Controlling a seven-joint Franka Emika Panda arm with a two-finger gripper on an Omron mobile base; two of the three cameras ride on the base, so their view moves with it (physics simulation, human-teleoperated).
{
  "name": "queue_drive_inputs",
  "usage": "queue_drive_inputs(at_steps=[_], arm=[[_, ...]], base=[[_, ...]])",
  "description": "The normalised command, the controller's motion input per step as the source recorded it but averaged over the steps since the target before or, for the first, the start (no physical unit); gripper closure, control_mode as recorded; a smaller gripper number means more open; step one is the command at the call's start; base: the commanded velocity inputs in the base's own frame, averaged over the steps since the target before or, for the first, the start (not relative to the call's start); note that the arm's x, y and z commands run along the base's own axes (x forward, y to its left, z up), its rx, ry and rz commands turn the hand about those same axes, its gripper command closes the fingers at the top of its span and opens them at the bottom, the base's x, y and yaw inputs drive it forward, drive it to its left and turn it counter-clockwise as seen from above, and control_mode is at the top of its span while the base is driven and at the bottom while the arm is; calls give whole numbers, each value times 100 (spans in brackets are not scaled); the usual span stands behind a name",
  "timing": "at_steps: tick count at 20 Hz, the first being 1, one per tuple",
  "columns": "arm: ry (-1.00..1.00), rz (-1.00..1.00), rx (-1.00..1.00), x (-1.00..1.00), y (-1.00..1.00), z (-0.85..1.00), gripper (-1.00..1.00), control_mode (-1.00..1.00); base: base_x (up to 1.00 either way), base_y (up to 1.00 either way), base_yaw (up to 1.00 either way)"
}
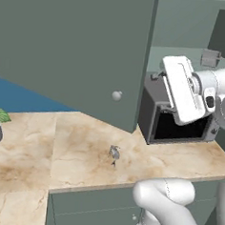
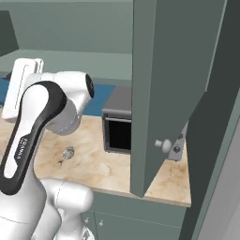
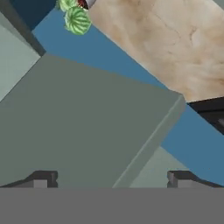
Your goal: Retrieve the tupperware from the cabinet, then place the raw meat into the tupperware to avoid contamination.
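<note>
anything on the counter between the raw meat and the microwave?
No. In the left base view, only bare marble counter lies between the raw meat and the microwave.

Tabletop [image 1: 82,150] looks like polished beige marble, veined. Cabinet [image 1: 76,44] doors matt grey-green, smooth, pale round knob [image 1: 116,95] glossy. Microwave [image 1: 155,110] dark grey, matt. Tupperware [image 1: 210,58] translucent plastic at 1 o'clock.

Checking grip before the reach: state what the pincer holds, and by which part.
Nothing is held. The pincer is open, fingertips wide apart with only the cabinet door beyond them.
</note>
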Motion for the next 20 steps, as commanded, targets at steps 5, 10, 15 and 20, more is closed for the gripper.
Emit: queue_drive_inputs(at_steps=[5,10,15,20], arm=[[33,26,19,0,54,14,-100,-100],[31,26,17,0,55,13,-100,-100],[24,26,10,-2,68,-3,-100,-100],[21,22,0,0,90,-5,-100,-100]], base=[[0,0,0],[0,0,0],[0,0,0],[0,0,0]])
